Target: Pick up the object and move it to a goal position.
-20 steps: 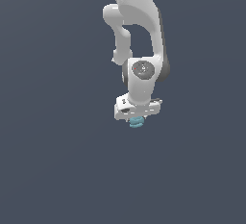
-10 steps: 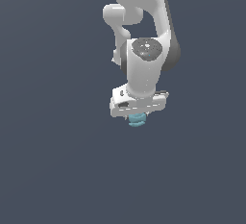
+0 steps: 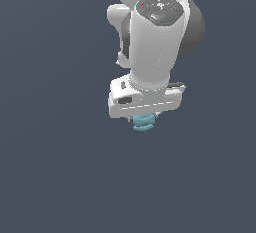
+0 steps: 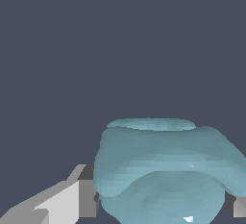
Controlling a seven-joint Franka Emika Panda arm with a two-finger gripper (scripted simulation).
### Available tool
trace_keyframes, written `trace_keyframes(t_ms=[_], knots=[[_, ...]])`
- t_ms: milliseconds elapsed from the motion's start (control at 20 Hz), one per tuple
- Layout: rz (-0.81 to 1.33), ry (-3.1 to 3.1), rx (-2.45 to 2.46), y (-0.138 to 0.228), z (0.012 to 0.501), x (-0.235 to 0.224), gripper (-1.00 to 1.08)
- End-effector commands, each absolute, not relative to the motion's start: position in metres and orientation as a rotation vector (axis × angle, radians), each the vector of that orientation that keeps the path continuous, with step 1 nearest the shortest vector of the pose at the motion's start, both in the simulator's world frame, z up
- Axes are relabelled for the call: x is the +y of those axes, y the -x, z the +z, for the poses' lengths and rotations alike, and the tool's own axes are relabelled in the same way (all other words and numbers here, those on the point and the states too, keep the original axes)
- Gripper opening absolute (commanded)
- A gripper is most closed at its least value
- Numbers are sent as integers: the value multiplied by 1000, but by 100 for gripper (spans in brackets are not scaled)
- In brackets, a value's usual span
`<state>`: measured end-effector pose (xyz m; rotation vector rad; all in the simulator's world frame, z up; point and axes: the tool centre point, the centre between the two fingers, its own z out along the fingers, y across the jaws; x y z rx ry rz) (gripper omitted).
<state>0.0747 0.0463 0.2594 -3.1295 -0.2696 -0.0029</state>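
The object [image 3: 144, 122] is a small teal-blue lumpy rounded thing that sticks out just below the white hand of the arm in the exterior view. My gripper [image 3: 144, 119] is shut on it; the hand's wide body hides the fingers there. In the wrist view the object [image 4: 166, 175] fills the lower half of the picture, pressed between one finger [image 4: 72, 200] on one side and a sliver of the other finger [image 4: 237, 205] on the far side. No goal marker shows in either view.
The white arm [image 3: 152, 42] rises above the hand toward the top of the exterior view. Everything around it is a plain dark grey-blue background, with no table edge or other item visible.
The arm and hand now appear larger and higher in the exterior view than a second ago, as if they have come toward the camera. The object has stayed in the gripper.
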Motion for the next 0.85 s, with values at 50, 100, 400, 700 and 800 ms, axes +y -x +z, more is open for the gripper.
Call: trace_keyframes(t_ms=[50,100,400,700,800], knots=[[-1,3129,-270,-84,279,45,-100],[-1,3129,-270,-87,283,44,-100],[0,3130,-270,-96,301,43,-100],[0,3130,-270,-101,307,42,-100],[0,3130,-270,-101,308,42,-100]])
